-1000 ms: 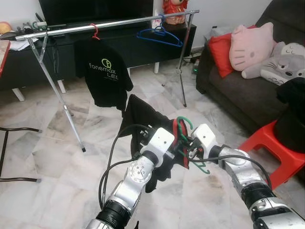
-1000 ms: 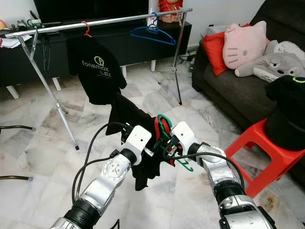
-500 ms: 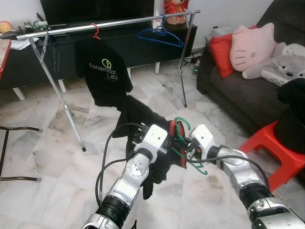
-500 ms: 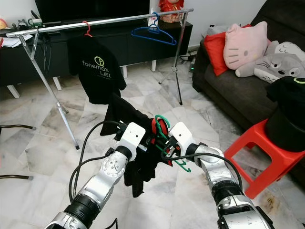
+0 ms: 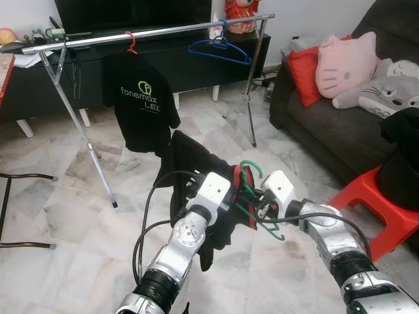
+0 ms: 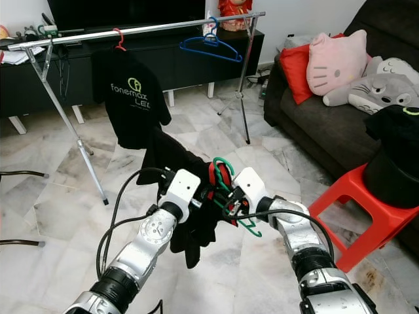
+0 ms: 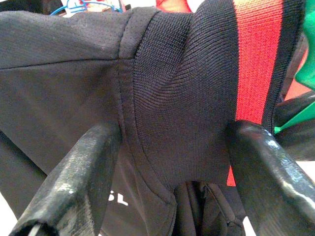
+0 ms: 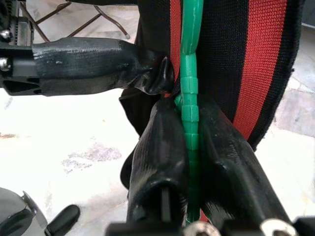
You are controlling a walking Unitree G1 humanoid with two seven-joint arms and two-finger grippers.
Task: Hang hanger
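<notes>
I hold a green plastic hanger (image 5: 252,196) at chest height in the middle of a marble-floored living room, its hook up and a black garment with a red-striped knit collar (image 5: 196,163) draped on it; my right gripper (image 8: 189,147) has its 2 black fingers pinched tight on the hanger's ribbed green neck; my left gripper (image 7: 172,162) stands with its fingers spread wide on either side of the collar, so it supports little and clamps nothing.

The target, a long silver clothes rail on slanted legs (image 5: 150,31), stands well apart across the floor; it carries a black printed T-shirt on a red hanger (image 5: 145,108) and an empty blue hanger (image 5: 219,49), with free bar between them.

My worries from here: the garment rides loosely, so I judge a jerk while I walk could slide the collar off the hanger's shoulder; the single pinch on a thin neck may let the hanger swivel, turning the hook away from the bar; trailing fabric near the left arm's black cable (image 5: 154,206) could snag; a reach from too far could nudge the light rail.
</notes>
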